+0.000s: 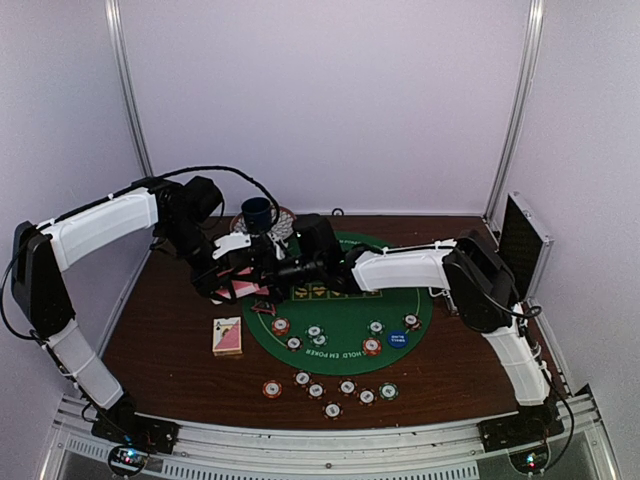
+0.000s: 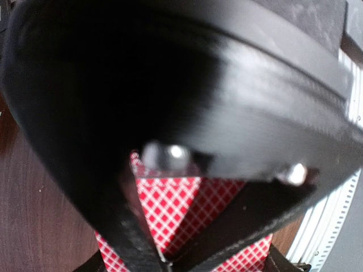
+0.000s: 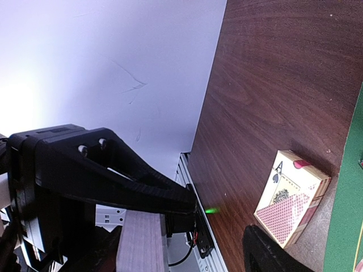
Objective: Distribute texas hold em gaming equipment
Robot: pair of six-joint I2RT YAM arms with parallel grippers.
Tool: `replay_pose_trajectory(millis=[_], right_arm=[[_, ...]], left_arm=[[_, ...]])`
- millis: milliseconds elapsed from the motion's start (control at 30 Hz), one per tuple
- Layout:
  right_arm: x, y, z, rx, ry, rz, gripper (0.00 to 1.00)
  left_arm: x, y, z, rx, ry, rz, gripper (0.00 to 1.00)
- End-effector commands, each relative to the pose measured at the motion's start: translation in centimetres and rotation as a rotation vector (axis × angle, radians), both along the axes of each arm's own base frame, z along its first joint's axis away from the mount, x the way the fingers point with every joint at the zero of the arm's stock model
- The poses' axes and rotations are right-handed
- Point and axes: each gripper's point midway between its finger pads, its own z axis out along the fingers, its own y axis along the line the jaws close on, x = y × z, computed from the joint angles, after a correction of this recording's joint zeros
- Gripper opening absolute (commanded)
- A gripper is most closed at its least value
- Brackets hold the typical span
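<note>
Where matte black left fingers (image 2: 131,241) pinch, flat red-checked cards (image 2: 176,208), woodgrain table (image 2: 34,215)

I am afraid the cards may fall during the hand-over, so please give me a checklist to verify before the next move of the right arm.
1. left gripper shut firmly on the playing cards: ok.
2. right gripper open, close beside the left one: ok.
3. Right jaws already around the held cards: cannot tell; no view shows the contact.
4. card box lies on the wood, apart from both grippers: ok.
5. blue cup upright just behind the grippers: ok, but near, so move gently.
6. poker chips lie on and before the green mat, apart from both arms: ok.
</note>
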Motion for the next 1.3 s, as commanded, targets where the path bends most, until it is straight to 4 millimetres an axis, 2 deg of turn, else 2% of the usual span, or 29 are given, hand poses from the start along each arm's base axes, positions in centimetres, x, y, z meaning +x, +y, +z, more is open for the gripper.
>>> replay_pose_trajectory(millis=[0, 167, 333, 467, 667, 833, 1100, 1267], right_arm=[[1.3, -1.5, -1.5, -0.064, 0.023, -0.021, 0.68], [1.6, -3.8, -2.7, -0.160, 0.001, -0.026, 0.66], [1.6, -5.1, -2.5, -0.172, -0.005, -0.036, 0.63], [1.4, -5.2, -1.1, -0.142, -0.017, -0.034, 0.57], [1.1, -5.2, 2.6, -0.054, -0.034, -0.034, 0.51], [0.7, -5.1, 4.4, 0.003, -0.027, -0.028, 0.39], [0.6, -4.8, 5.6, 0.086, 0.031, -0.033, 0.23], [1.1, -5.4, 6.2, 0.136, 0.066, -0.057, 0.16]], left_arm=[[0.3, -0.7, 1.4, -0.043, -0.038, -0.023, 0.00], [0.4, -0.7, 1.5, -0.042, -0.044, -0.024, 0.00], [0.4, -0.7, 1.4, -0.039, -0.042, -0.023, 0.00], [0.4, -0.5, 1.2, -0.029, -0.042, -0.024, 0.00], [0.3, -0.2, 0.7, -0.011, -0.038, -0.024, 0.00], [0.4, -0.1, 0.3, 0.002, -0.035, -0.022, 0.00], [0.3, 0.1, 0.0, 0.011, -0.034, -0.023, 0.00], [0.3, 0.2, -0.2, 0.015, -0.033, -0.024, 0.00]])
